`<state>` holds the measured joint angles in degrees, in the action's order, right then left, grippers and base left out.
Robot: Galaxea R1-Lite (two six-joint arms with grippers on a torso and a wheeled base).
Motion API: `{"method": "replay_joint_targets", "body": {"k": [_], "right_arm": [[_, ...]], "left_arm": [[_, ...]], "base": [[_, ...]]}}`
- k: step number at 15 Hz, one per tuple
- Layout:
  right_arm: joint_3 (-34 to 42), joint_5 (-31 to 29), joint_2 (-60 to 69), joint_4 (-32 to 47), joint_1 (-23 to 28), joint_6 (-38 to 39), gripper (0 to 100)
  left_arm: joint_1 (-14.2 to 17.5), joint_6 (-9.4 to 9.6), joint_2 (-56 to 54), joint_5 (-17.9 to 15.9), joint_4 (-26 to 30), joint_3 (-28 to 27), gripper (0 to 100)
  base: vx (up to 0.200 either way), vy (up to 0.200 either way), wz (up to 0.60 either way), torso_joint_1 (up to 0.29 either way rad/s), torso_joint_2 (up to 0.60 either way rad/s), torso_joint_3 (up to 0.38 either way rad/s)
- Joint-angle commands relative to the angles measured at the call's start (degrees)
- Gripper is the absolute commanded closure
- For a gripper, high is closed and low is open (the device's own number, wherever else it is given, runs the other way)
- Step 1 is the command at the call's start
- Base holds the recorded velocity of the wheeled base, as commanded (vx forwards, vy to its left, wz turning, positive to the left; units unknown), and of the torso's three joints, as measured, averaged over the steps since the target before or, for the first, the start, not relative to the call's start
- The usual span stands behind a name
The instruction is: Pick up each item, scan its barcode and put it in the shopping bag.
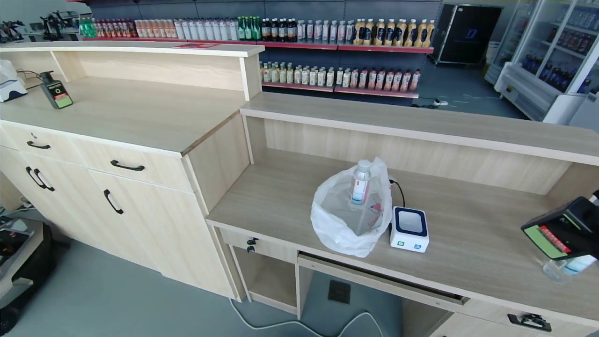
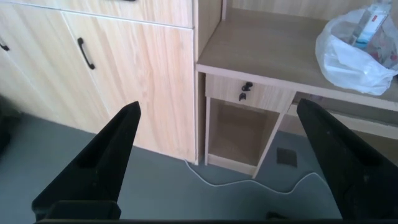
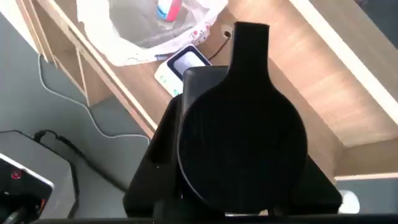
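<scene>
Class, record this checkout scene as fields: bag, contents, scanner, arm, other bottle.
Bag: white shopping bag, open, on the lower counter.
Contents: one bottle, upright.
Scanner: white scanner box beside the bag, on its right.
Arm: left gripper open, empty, above the floor.
Other bottle: second bottle at the counter's right end, under a black device; support unclear.

**Matte black hardware on both arms**

The left gripper (image 2: pixel 219 106) has two matte black, wedge-shaped fingers (image 2: pixel 99 165). They are broad at the base, taper to blunt tips, and have plain unmarked faces. The right gripper (image 1: pixel 561 231) holds a black item with a green panel and a red strip. Seen from the wrist, the item's rounded black body (image 3: pixel 242 149) narrows to a flat neck.
</scene>
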<state>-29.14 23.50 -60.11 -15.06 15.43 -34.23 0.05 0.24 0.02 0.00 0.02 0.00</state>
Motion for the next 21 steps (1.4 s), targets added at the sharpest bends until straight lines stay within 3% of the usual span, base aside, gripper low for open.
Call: {"method": "replay_joint_targets", "body": {"k": [1,2,5,7,9,15,21], "right_arm": [[-3.56,-12.96,-4.75,-0.50,-4.89,11.38,100],[-5.32,-16.21,-8.53,-2.52,-4.89,16.39,100],[-7.08,-15.86,-19.87,-8.59,-2.86,36.25,100],[-9.45,-15.59,-26.55,-11.84,-2.25,42.67,100],[-10.85,-14.63,-32.52,-14.48,-1.99,45.13,100],[-14.02,-0.04,-43.69,-18.52,2.76,46.36,100],[-14.28,5.68,-48.52,-21.68,2.58,46.18,100]], "left_arm": [[0.04,0.02,-0.02,0.00,-0.02,0.00,0],[0.04,0.02,-0.02,0.00,-0.02,0.00,0],[0.04,0.02,-0.02,0.00,-0.02,0.00,0],[0.04,0.02,-0.02,0.00,-0.02,0.00,0],[0.04,0.02,-0.02,0.00,-0.02,0.00,0],[0.04,0.02,-0.02,0.00,-0.02,0.00,0],[0.04,0.02,-0.02,0.00,-0.02,0.00,0]], "base": [[0.000,0.000,0.60,0.012,0.00,-0.002],[0.000,0.000,0.60,-0.012,-0.01,0.007],[0.000,0.000,0.00,0.000,0.00,0.000],[0.000,0.000,0.00,0.000,0.00,0.000],[0.000,0.000,0.00,0.000,0.00,0.000],[0.000,0.000,0.00,0.000,0.00,0.000],[0.000,0.000,0.00,0.000,0.00,0.000]]}}
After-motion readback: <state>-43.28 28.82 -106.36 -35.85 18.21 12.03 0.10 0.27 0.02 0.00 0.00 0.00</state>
